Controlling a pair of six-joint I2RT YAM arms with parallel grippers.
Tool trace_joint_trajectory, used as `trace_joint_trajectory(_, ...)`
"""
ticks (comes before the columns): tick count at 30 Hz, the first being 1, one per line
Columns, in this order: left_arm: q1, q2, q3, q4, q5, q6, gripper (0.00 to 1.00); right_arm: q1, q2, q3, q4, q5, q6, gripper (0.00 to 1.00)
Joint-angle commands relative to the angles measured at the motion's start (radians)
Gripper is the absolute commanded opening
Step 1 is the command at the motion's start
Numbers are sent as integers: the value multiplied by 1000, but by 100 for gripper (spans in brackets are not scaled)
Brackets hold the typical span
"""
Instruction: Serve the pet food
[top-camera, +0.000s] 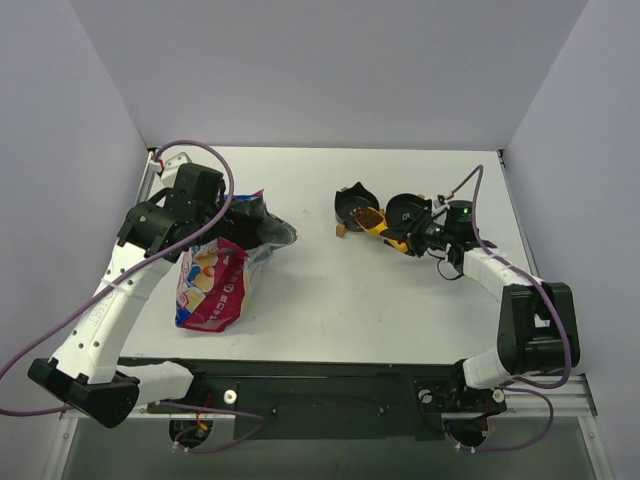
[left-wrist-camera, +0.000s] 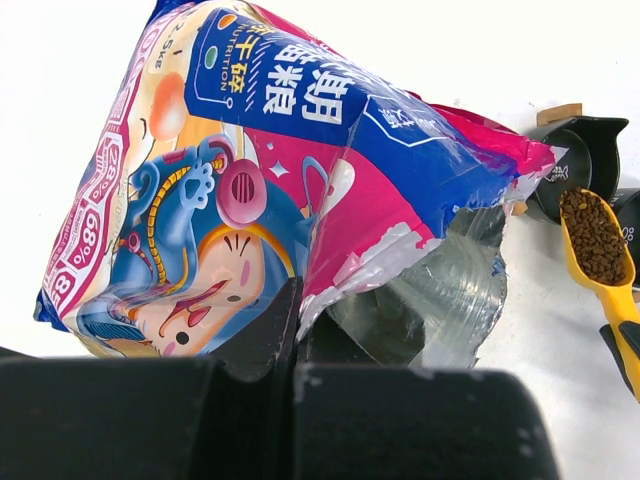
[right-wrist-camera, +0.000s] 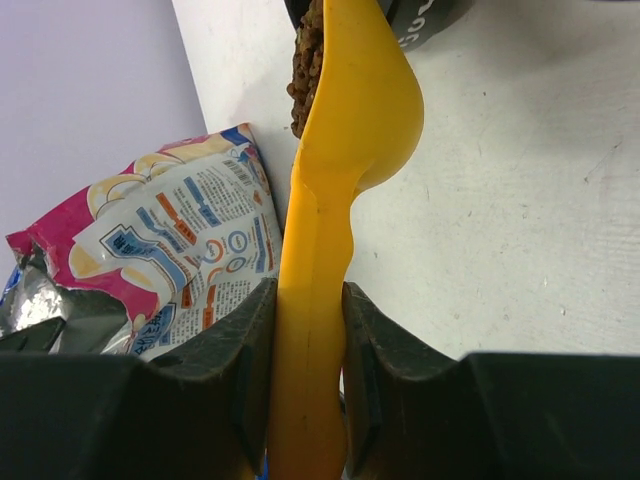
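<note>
The pet food bag (top-camera: 213, 285) lies on the left of the table with its silver-lined mouth (left-wrist-camera: 450, 290) facing right. My left gripper (top-camera: 243, 215) (left-wrist-camera: 292, 330) is shut on the bag's torn top edge. Gripping the handle of the yellow-orange scoop (top-camera: 385, 228) (right-wrist-camera: 335, 200) is my right gripper (top-camera: 422, 238) (right-wrist-camera: 305, 330), which is shut on it. Brown kibble (top-camera: 366, 216) (left-wrist-camera: 595, 235) (right-wrist-camera: 305, 60) fills the scoop's head. The head is held over the rim of the left black bowl (top-camera: 352, 203) (left-wrist-camera: 585, 150), tipped onto its side in the right wrist view.
A second black bowl (top-camera: 405, 208) stands just right of the first, close to my right gripper. The table's white surface (top-camera: 340, 300) stretches between the bag and the bowls. Grey walls close the left, back and right sides.
</note>
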Motion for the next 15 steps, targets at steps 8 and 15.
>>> trace_joint_trajectory(8, 5, -60, 3, 103, 5, -12, 0, 46, 49, 260, -457, 99, -161, 0)
trace_joint_trajectory(15, 5, -71, -17, 125, 25, -11, 0, 86, 95, 446, -711, 200, -209, 0)
